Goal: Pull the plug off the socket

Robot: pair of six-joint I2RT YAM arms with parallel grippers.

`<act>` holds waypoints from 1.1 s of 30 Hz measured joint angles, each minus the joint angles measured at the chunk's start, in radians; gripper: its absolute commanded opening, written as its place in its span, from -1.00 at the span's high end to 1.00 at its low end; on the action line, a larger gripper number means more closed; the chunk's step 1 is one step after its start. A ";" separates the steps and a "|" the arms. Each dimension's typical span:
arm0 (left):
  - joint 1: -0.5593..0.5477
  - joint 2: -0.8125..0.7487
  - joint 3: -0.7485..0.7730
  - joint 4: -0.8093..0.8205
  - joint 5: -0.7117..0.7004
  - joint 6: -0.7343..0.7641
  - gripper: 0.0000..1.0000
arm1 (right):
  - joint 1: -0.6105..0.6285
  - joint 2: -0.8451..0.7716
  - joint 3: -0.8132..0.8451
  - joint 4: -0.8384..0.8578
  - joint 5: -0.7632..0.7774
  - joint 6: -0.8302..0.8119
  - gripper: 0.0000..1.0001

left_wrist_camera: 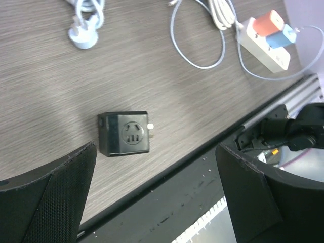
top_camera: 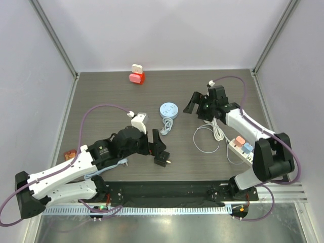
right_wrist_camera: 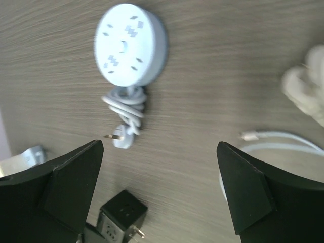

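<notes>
Plugs, an orange-red plug (left_wrist_camera: 267, 24) and a blue plug (left_wrist_camera: 281, 36), sit side by side in the white power strip (left_wrist_camera: 266, 50), seated in its top face. The strip lies flat on the table (top_camera: 101, 91), well apart from both pincers: far ahead and to the right of the left pincer (left_wrist_camera: 156, 152), and behind the right pincer (top_camera: 198, 105), close by that arm's lower links.

The left pincer hangs over the table with its fingers spread wide apart and nothing between them. A black cube adapter (left_wrist_camera: 124, 134) lies just ahead of it, nearer its left finger (left_wrist_camera: 61, 187), socket face up, with a metal pin sticking out of one side.

The right pincer (right_wrist_camera: 160, 147) is also spread apart and holds nothing. Ahead of it rests a round white socket hub (right_wrist_camera: 130, 45) with its coiled cord (right_wrist_camera: 126, 109) bundled beside it; the black cube shows past its left finger. A bundle of white cable (top_camera: 217, 129) lies under the right forearm, between that pincer and the strip. A red and white block (top_camera: 136, 75) stands at the table's far edge, well apart from both pincers
</notes>
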 measured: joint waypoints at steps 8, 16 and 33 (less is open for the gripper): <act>0.000 0.027 -0.005 0.058 0.128 0.020 -1.00 | -0.084 -0.219 -0.018 -0.282 0.288 -0.002 -1.00; 0.000 0.054 -0.029 0.153 0.283 0.023 -0.99 | -0.602 -0.386 -0.171 -0.379 0.240 -0.019 -0.99; 0.000 0.112 -0.040 0.177 0.399 0.082 -0.97 | -0.848 -0.462 -0.319 -0.422 0.352 0.035 -1.00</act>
